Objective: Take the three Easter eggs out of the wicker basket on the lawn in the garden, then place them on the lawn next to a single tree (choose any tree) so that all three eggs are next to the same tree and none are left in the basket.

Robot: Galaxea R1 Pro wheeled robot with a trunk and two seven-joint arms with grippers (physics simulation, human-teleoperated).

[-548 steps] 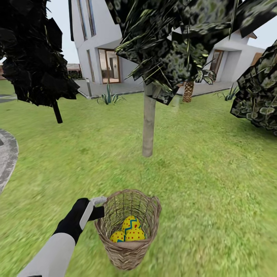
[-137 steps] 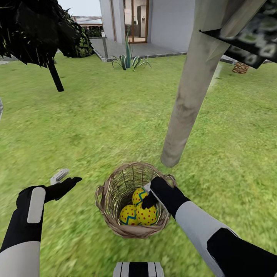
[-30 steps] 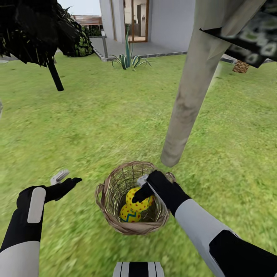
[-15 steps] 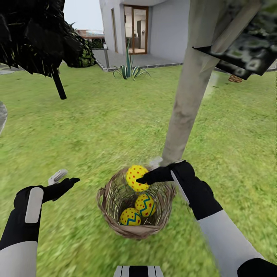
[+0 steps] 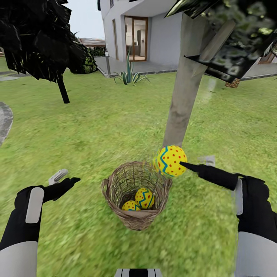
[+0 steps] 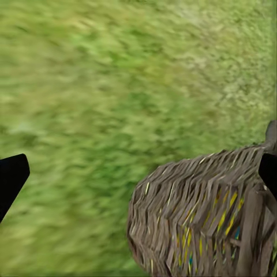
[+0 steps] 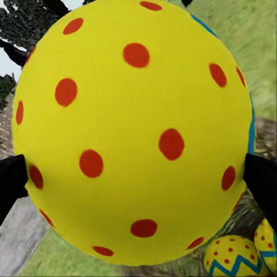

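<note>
Your right pincer (image 5: 184, 164) is clamped across the belly of one Easter egg (image 5: 171, 161), above the wicker basket (image 5: 136, 215); two eggs (image 5: 140, 199) lie below. Likely smooth, rigid, slip-prone. Left pincer (image 5: 64, 178) spread, empty.

White house (image 5: 161, 34) at back, glass door (image 5: 135, 38), paved terrace (image 5: 127, 66) before it. Spiky agave (image 5: 129, 75) at terrace edge. Dark tree (image 5: 34, 38) at left, thin black trunk. Grey path (image 5: 4, 121) at left edge. Pale overcast sky.
</note>
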